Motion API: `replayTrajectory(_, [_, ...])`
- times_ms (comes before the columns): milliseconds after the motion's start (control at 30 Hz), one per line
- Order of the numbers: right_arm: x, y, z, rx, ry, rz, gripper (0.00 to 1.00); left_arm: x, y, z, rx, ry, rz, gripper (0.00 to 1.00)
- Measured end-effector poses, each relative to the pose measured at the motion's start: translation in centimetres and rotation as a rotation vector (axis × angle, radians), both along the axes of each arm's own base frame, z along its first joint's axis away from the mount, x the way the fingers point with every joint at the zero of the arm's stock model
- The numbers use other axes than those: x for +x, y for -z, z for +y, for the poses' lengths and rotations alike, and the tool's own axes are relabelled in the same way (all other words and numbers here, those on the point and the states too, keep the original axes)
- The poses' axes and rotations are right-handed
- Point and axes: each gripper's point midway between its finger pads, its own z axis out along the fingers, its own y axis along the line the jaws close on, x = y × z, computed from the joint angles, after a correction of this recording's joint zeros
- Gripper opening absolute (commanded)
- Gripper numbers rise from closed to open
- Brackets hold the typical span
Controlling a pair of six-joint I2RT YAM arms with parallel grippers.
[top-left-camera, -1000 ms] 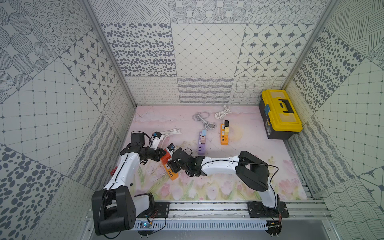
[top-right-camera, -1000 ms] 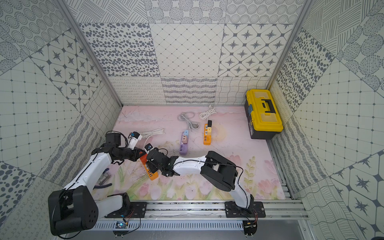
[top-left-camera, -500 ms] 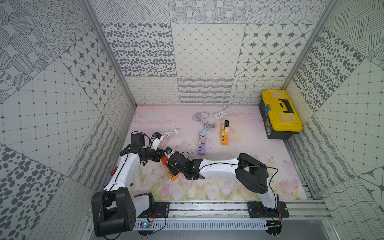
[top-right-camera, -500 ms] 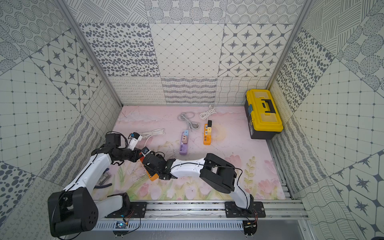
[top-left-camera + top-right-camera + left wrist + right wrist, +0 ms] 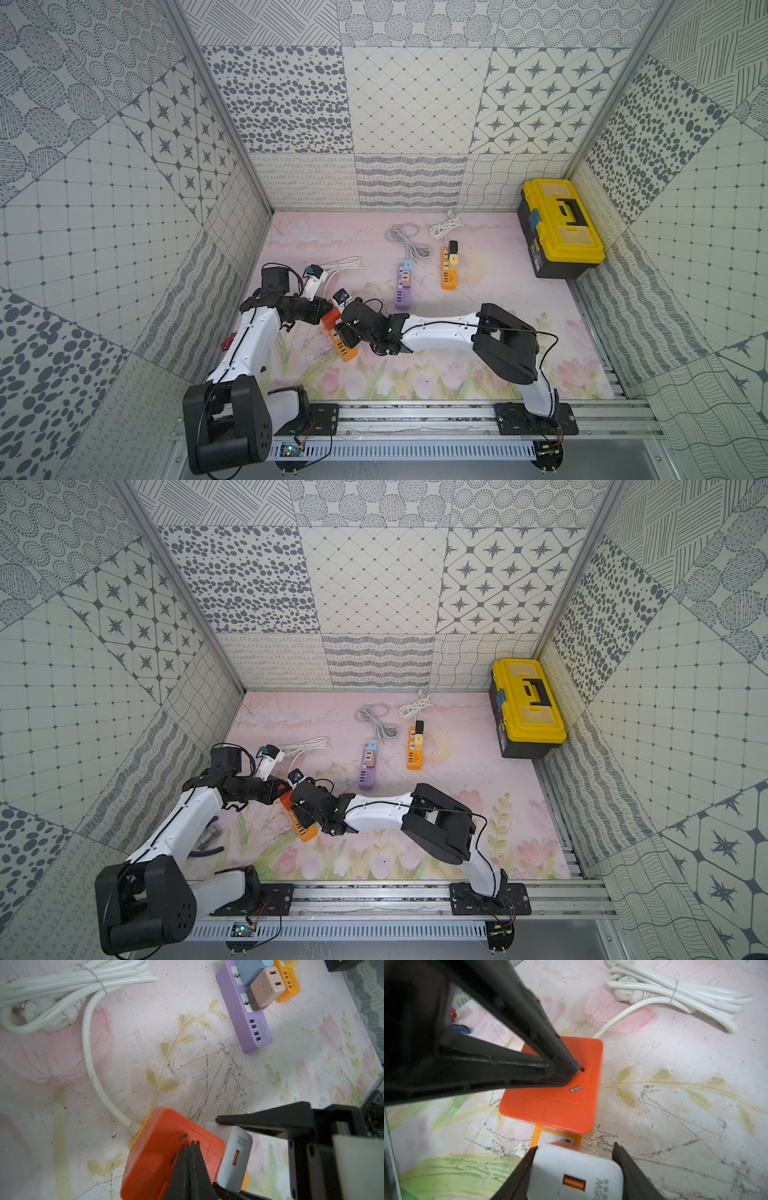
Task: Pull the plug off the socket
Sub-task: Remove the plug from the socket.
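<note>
1. Plug (image 5: 577,1174): a white charger on the orange power strip (image 5: 345,349), at the near-left of the mat (image 5: 457,257), just beside a red-orange block (image 5: 556,1095) on the same strip.
2. Hidden: in both top views the right gripper (image 5: 341,332) covers the plug, and we see only the strip's near end with its row of ports. The right wrist view cuts off the plug's lower part at the frame edge. We cannot tell how deep its prongs sit.
3. Writing: we read "66W" on the plug's face, next to an orange USB port. The small characters beside it are too fine to make out. The print by the ports of the purple strip (image 5: 247,1014) is also illegible.
4. Right gripper: jaws part-spread, one finger against each side of the plug, pinching it. The forearm lies low across the mat toward the left, with the elbow raised.
5. Left gripper (image 5: 192,1144): jaws pressed together, tips bearing on the block's top among its slots. The arm reaches forward from its base, wrist turned toward the centre.
</note>
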Motion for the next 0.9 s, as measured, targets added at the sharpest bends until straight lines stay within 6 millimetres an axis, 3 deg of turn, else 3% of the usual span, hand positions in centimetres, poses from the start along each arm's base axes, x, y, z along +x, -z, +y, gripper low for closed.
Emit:
replayTrajectory(400, [-0.76, -0.25, 0.03, -0.065, -0.012, -0.067, 0.37, -0.25, 0.02, -0.12, -0.006, 0.002, 0.008, 0.00])
replayTrajectory(900, [-0.15, -0.16, -0.33, -0.006, 0.000, 0.036, 0.36, -0.29, 0.02, -0.13, -0.006, 0.002, 0.007, 0.00])
